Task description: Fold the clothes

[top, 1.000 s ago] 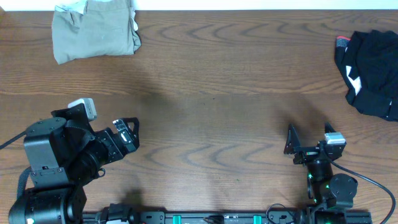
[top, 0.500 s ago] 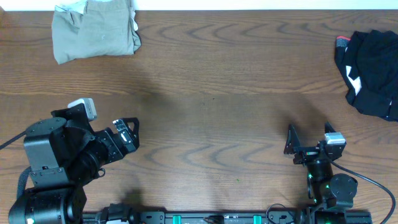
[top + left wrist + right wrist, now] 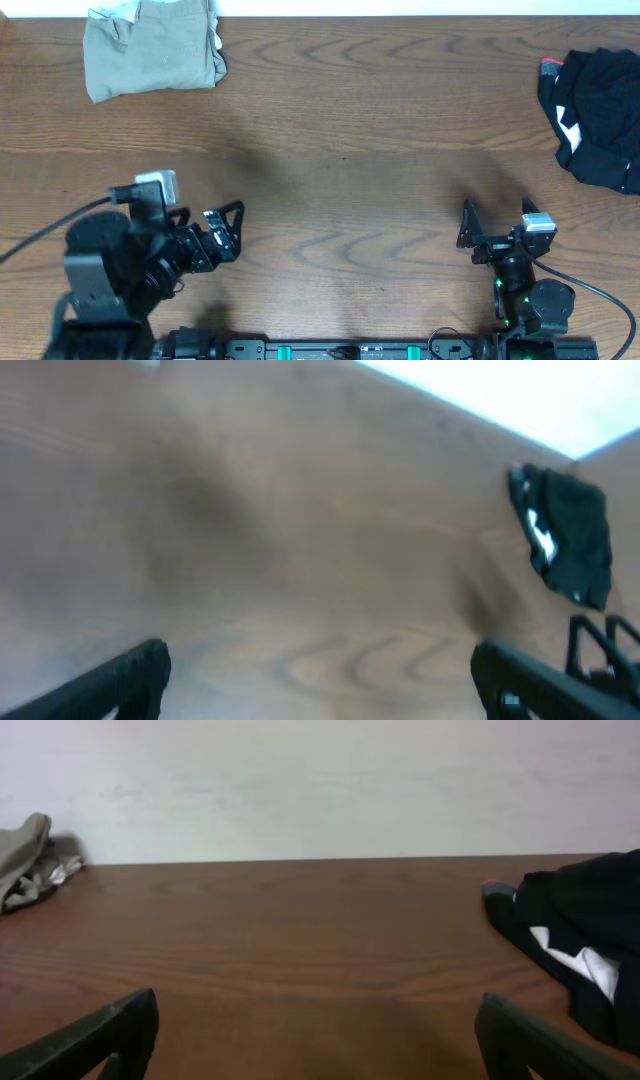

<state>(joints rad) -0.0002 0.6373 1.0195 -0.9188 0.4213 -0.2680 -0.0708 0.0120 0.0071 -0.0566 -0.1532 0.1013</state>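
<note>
A folded light khaki-grey garment (image 3: pixel 152 47) lies at the table's far left; its edge shows in the right wrist view (image 3: pixel 25 860). A crumpled black garment with white patches (image 3: pixel 598 117) lies at the far right, also in the left wrist view (image 3: pixel 567 532) and the right wrist view (image 3: pixel 585 937). My left gripper (image 3: pixel 228 230) is open and empty near the front left. My right gripper (image 3: pixel 497 222) is open and empty near the front right. Both are far from the garments. The left wrist view is blurred.
The wooden table (image 3: pixel 350 150) runs to a white wall at the back (image 3: pixel 320 780). A small red tag (image 3: pixel 547 63) shows at the black garment's left edge. The arm bases and a cable (image 3: pixel 590 290) sit along the front edge.
My left arm has shifted to the right and turned, its gripper now nearer the table's middle. The right arm and both garments have not moved.
</note>
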